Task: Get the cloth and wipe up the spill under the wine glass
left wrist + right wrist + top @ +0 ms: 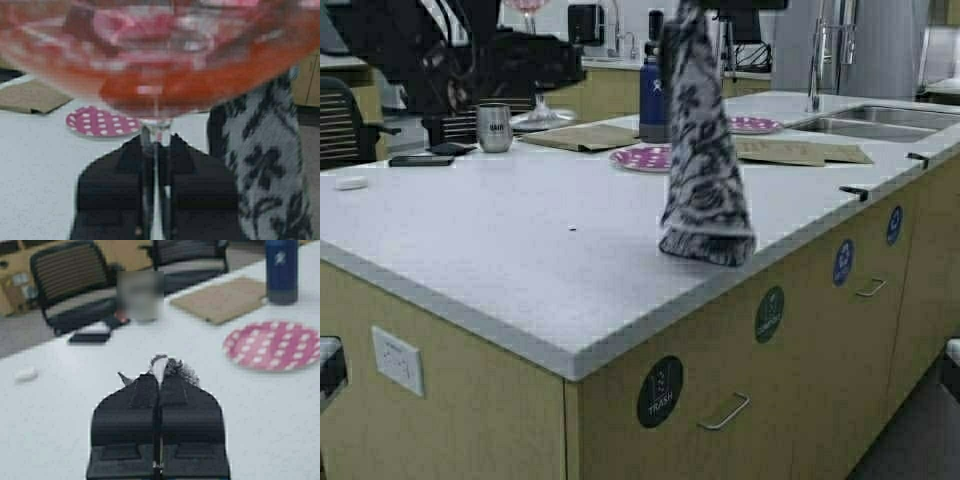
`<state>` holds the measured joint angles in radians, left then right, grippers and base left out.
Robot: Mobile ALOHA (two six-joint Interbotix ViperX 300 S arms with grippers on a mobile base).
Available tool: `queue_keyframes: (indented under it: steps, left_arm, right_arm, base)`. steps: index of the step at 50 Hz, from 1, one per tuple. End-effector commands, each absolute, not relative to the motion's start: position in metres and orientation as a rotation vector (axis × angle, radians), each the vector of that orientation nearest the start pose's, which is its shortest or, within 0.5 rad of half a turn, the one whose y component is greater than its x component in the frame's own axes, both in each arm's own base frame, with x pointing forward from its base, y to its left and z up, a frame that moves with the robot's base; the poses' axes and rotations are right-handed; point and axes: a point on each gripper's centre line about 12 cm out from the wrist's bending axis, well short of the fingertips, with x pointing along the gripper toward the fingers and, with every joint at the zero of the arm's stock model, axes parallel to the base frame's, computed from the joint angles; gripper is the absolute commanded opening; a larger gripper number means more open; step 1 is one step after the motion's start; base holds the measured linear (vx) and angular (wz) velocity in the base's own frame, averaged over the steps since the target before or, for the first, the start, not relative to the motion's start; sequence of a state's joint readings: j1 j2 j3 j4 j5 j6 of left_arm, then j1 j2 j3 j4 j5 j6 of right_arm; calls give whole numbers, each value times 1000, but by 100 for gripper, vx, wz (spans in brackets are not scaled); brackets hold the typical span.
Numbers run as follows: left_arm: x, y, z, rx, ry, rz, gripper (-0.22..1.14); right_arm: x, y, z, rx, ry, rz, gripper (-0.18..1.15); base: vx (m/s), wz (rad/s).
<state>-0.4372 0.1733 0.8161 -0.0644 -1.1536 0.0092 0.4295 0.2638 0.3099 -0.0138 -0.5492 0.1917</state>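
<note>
Left gripper (pixel 156 145) fingers clamped on wine glass (pixel 155 60) stem, raised. Right gripper (pixel 159 377) fingers pinch cloth (pixel 703 150), hanging over desk (pixel 500 250).

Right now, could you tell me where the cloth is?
The cloth hangs from the right pincer, centre-right in the high view, its lower edge near the counter's front edge, in front of the blue bottle.

You see the cloth (pixel 704 150) in white-grey with a dense black floral and leaf pattern. The wine glass (pixel 155 60) holds pink-red liquid. 2 plates (pixel 642 158) are magenta with white dots, the bottle (pixel 654 90) dark blue, the mats (pixel 582 137) tan, the table (pixel 520 250) pale grey.
</note>
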Motion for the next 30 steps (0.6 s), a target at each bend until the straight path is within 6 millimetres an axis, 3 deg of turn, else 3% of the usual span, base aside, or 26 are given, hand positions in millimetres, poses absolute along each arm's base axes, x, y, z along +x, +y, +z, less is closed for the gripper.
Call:
queue_keyframes:
  steps: [1,17,30]
  left_arm:
    - [347,-155,228,-83,-181,-385,30]
    - [339,-153,313,-127,-127,-398,30]
    - [340,-154,361,-136,-157,-409,30]
  right_arm:
    - [459,239,229,177,53,483,5]
    - [452,289,159,168,184,546,5]
    - [413,369,110,175,286,689,5]
  base:
    - [0,0]
    - [0,0]
    - [0,0]
